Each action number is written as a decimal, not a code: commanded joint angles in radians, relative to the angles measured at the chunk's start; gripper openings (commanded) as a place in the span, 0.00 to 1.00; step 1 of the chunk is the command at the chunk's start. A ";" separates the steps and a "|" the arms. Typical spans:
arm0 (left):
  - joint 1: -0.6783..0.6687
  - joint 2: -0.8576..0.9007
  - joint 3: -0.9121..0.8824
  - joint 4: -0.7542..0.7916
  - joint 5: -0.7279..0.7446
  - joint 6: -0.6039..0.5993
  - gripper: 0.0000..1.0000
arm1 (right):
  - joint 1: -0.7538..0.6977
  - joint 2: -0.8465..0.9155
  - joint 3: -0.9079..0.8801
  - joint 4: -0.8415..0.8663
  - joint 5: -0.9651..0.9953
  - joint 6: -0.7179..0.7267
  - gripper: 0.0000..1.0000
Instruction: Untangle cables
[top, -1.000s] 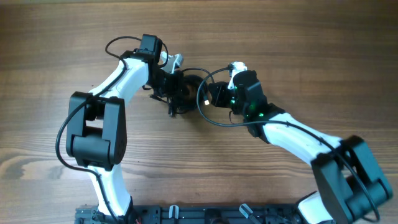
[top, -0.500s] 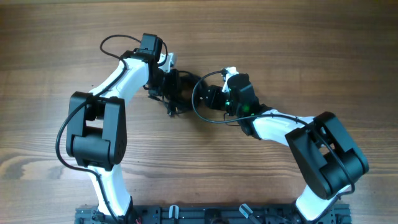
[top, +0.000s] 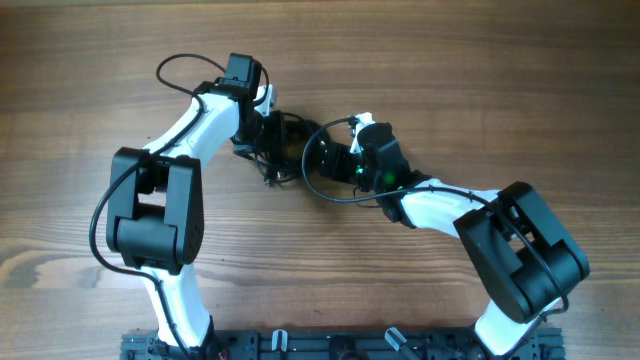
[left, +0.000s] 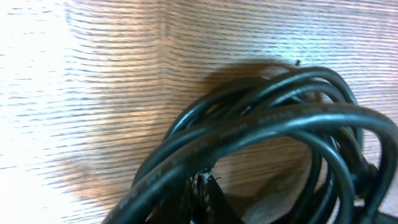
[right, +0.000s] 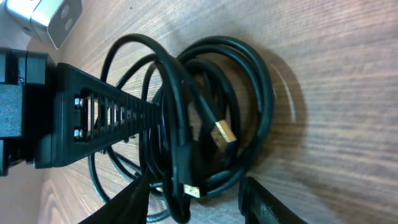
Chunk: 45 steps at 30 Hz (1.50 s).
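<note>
Black cables (right: 177, 130) lie coiled on the wooden surface (top: 480, 80), between two robot arms that meet near its middle. The left pincer (top: 277, 150) is clamped together on strands at the coil's edge. The right pincer (right: 196, 193) stands apart, fingers either side of the coil's rim. Its wrist camera alone shows a gold USB plug (right: 224, 134) inside the loops. The left wrist camera shows only cords in close-up, with faint lettering on one jacket.

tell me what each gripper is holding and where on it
Left gripper pinches the cables at strands on one side of the coil. Right gripper, jaws apart by the coil, holds nothing.
</note>
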 joint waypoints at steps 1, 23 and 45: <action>0.004 -0.024 -0.004 0.003 -0.111 -0.009 0.10 | 0.020 0.022 0.001 -0.005 -0.016 0.079 0.49; 0.007 0.005 -0.005 -0.005 -0.226 0.007 0.11 | 0.124 0.029 0.001 -0.050 -0.003 0.221 0.59; 0.007 0.005 -0.005 -0.012 -0.241 0.006 0.12 | 0.153 0.139 0.002 0.049 0.214 0.355 0.52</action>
